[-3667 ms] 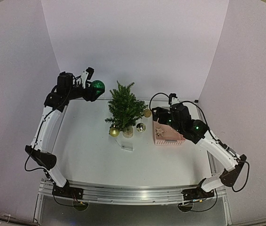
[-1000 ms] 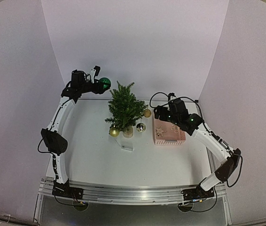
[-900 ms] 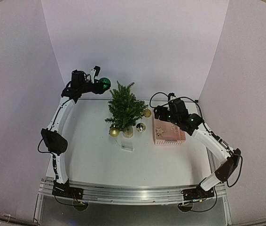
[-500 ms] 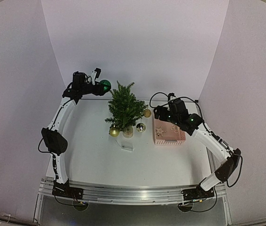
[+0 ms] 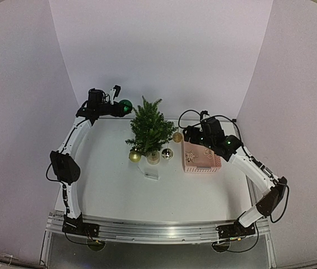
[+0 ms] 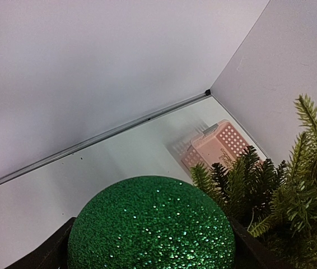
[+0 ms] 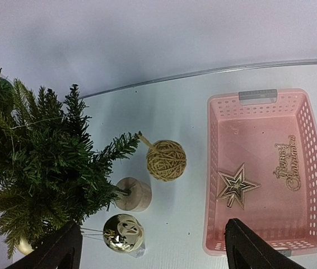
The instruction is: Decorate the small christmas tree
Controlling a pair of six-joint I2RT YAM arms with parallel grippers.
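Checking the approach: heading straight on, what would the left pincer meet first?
Likely the tree, its upper branches just beyond the green ball the left pincer holds; depth unclear.

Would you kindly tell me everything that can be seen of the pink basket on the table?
The pink basket is a shallow rectangular bin, plastic by its look, its walls pierced with rows of small holes, a grey tab on its far short wall. It stands flat on the white table, right of the small christmas tree and apart from it. On its floor lie a pale star ornament and a flat script cutout. Nothing else touches it.
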